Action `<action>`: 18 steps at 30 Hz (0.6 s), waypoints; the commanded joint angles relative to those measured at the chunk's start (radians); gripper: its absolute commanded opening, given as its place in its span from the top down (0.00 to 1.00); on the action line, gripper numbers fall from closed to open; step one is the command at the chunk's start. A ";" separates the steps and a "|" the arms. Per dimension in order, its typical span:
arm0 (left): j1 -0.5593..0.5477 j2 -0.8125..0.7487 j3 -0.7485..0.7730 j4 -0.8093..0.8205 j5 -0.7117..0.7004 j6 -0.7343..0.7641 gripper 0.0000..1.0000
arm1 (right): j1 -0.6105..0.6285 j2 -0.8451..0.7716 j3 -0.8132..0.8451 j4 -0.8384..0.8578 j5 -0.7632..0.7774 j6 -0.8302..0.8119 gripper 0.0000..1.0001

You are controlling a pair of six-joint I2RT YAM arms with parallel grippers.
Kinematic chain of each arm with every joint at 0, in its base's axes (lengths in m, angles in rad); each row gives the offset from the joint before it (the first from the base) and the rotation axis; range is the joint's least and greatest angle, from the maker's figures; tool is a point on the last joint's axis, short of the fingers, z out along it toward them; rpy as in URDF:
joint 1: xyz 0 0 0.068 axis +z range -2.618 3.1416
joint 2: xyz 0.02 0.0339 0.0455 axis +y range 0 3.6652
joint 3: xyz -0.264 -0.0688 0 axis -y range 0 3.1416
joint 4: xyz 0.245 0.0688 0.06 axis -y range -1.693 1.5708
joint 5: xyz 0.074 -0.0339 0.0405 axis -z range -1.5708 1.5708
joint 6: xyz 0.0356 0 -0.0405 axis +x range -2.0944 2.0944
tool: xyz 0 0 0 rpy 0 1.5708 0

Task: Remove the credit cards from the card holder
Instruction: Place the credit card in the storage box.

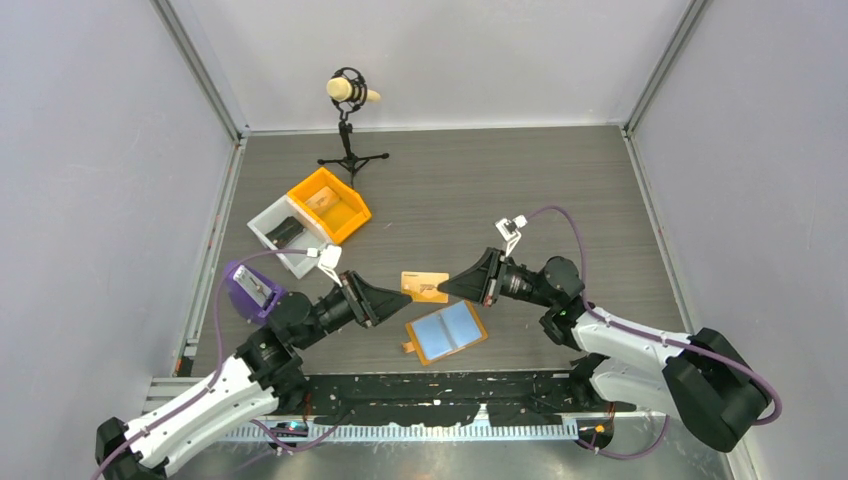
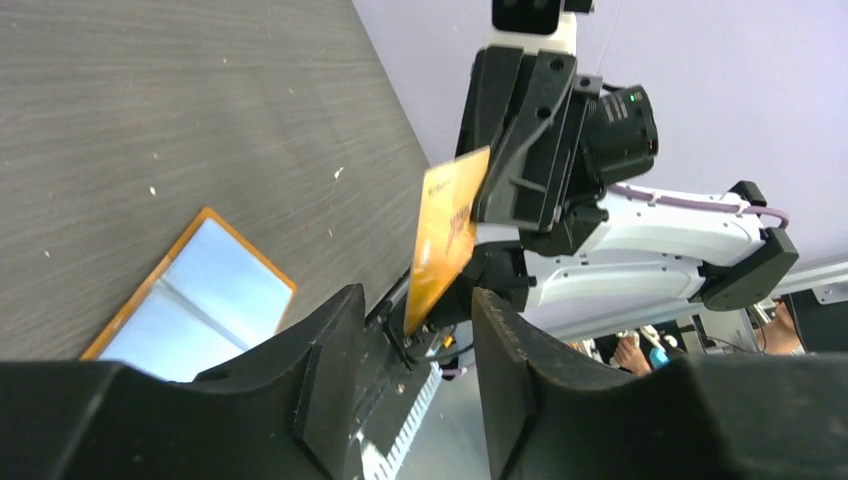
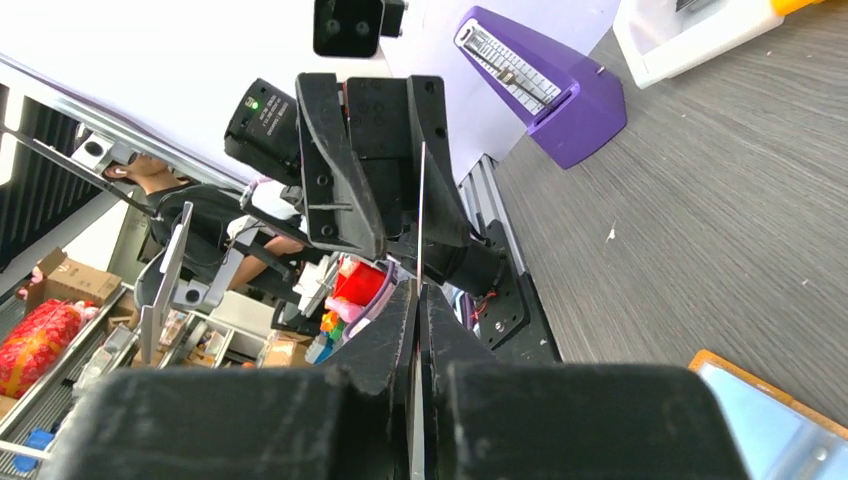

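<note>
Left gripper point(image 2: 418, 305) jaws apart, flanking corner of 1 orange-gold credit card point(image 2: 447, 235); right gripper point(image 3: 420, 290) pinched on its far edge. Card print unreadable. Card holder point(image 1: 447, 332) lying open flat.

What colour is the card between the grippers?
The card is orange-gold, clearest in the left wrist view.

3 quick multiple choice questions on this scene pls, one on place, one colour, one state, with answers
1. Where is the wallet? A in a gripper B flat on the table C against the wall
2. The colour of the card? A green B white C orange
3. Which gripper is shut on the card? A left B right C neither
Answers: 1 B, it lies open on the table; 2 C, orange in the top view; 3 B, the right gripper pinches it, the left gripper stands open.
</note>
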 commanded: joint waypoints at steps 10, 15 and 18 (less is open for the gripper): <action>0.000 -0.058 0.085 -0.262 0.089 0.076 0.54 | -0.043 0.010 0.051 0.093 -0.250 0.029 0.95; 0.000 -0.013 0.092 -0.216 0.106 0.068 0.58 | -0.043 0.021 0.040 0.104 -0.266 0.039 0.95; -0.001 0.007 0.081 -0.148 0.124 0.041 0.66 | -0.043 0.039 0.036 0.110 -0.267 0.037 0.95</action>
